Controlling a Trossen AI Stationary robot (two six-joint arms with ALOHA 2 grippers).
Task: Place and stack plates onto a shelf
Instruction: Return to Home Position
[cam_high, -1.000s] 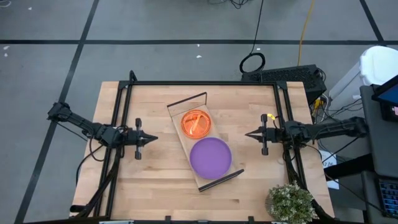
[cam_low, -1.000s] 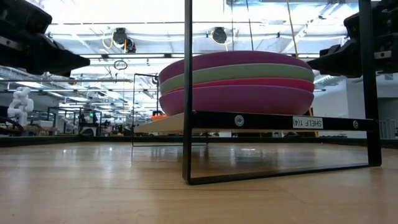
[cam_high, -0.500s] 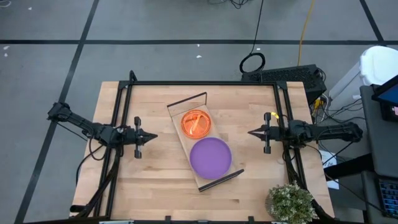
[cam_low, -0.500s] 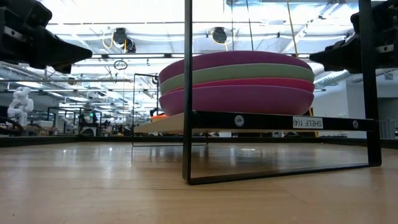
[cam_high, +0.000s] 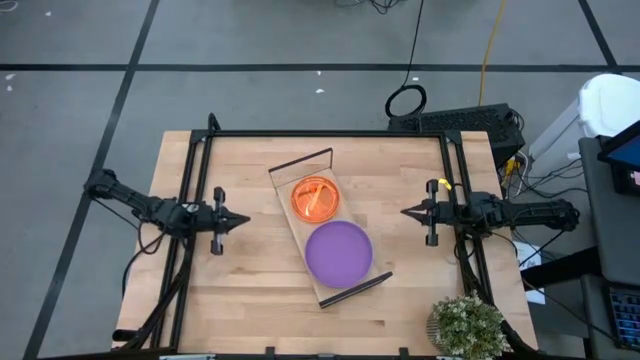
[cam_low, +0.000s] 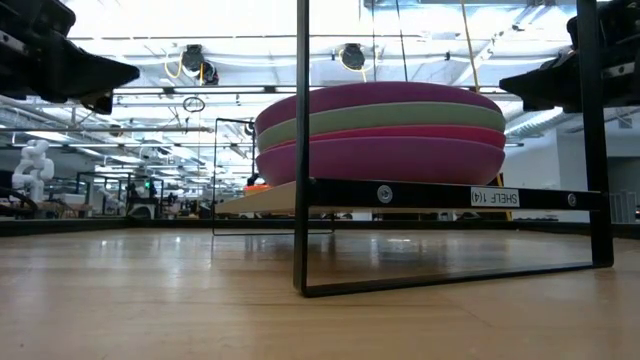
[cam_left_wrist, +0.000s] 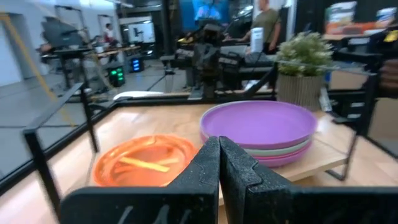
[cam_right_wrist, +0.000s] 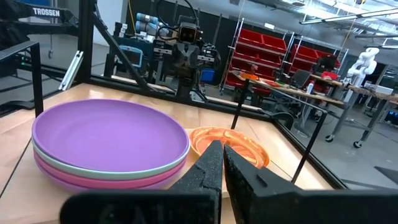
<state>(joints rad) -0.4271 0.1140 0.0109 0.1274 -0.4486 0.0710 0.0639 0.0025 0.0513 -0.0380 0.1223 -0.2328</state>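
Left end effector (cam_high: 246, 218) and right end effector (cam_high: 404, 211), tips pressed together, farther back from wire-framed wooden shelf (cam_high: 300, 230).

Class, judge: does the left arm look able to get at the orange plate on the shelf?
Probably yes. The left gripper, shut, hangs beside the shelf on its open long side, and nothing stands between it and the orange plate; it would need to open first.

shelf (cam_high: 300, 228): light wood board, black wire ends; lies diagonal
big stack: purple plate (cam_high: 338, 253) on teal plate (cam_low: 380, 118) on magenta plate (cam_low: 380, 158); one end
orange plate (cam_high: 315, 198): translucent, divided; flat at other end, just beside
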